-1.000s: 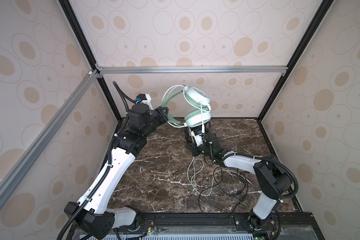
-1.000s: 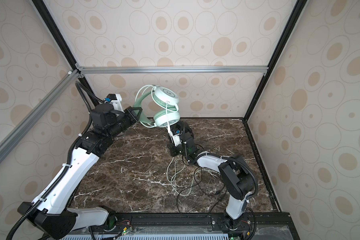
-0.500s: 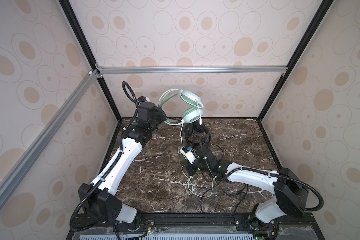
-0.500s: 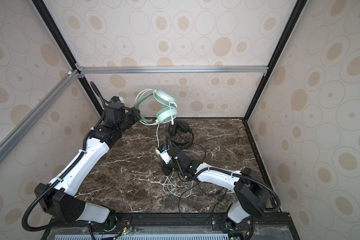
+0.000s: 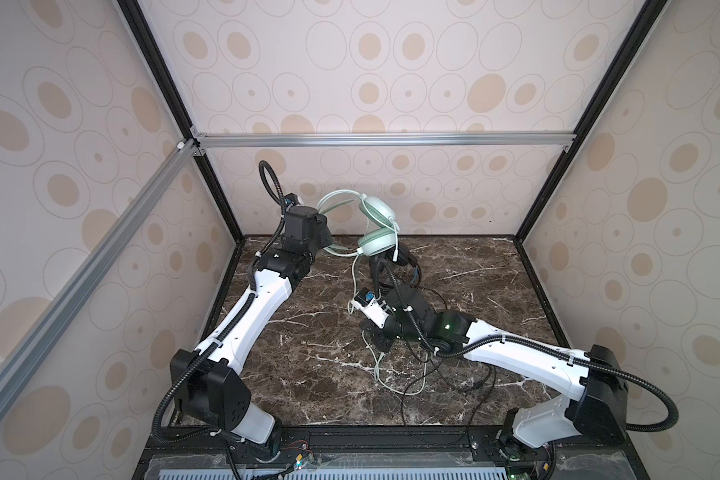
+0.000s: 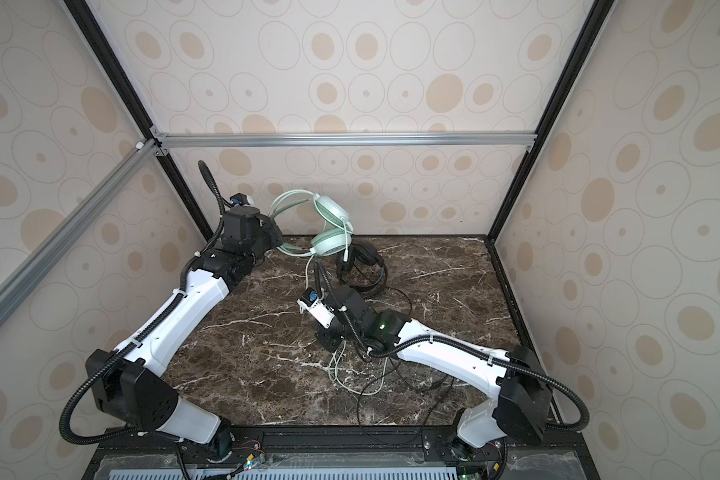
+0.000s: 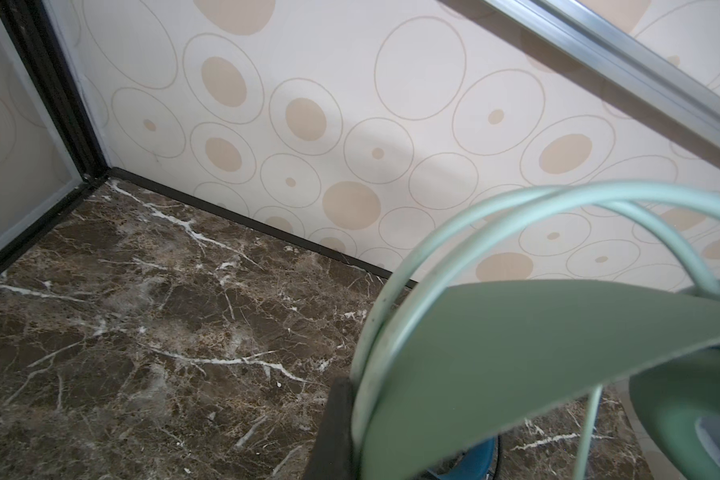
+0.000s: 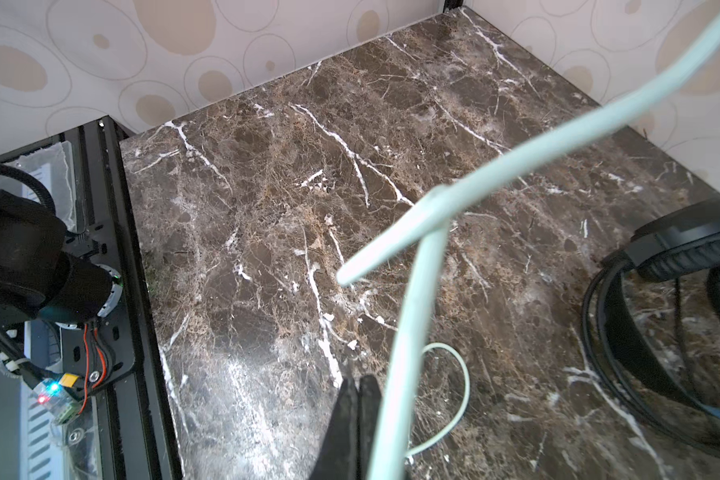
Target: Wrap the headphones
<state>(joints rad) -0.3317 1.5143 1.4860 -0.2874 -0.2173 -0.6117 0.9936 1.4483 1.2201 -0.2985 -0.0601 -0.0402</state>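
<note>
We take the black headphones (image 5: 405,266) as our marker; they lie flat on the marble tabletop (image 5: 300,374) near the back wall (image 5: 454,195). The mint-green headphones (image 5: 377,208) hang in the air just above the black pair and a little toward the left arm's side, clear of the table; one ear cup sits over the other, and the lower cup overlaps the black pair in both top views. The left gripper (image 5: 327,243), further to that same side of the black pair, is clamped on the mint headband (image 7: 537,340); in the left wrist view the wide green strap and its thin hoops run against a black finger. The whitish-green cable (image 5: 353,274) drops from the lower cup, passes the black pair and ends in loose loops on the table nearer the robot's base. The right gripper (image 8: 354,399) hovers low on the near side of the black pair, jaws pressed together; the cable runs just beside them, and we cannot tell whether it is pinched.
</note>
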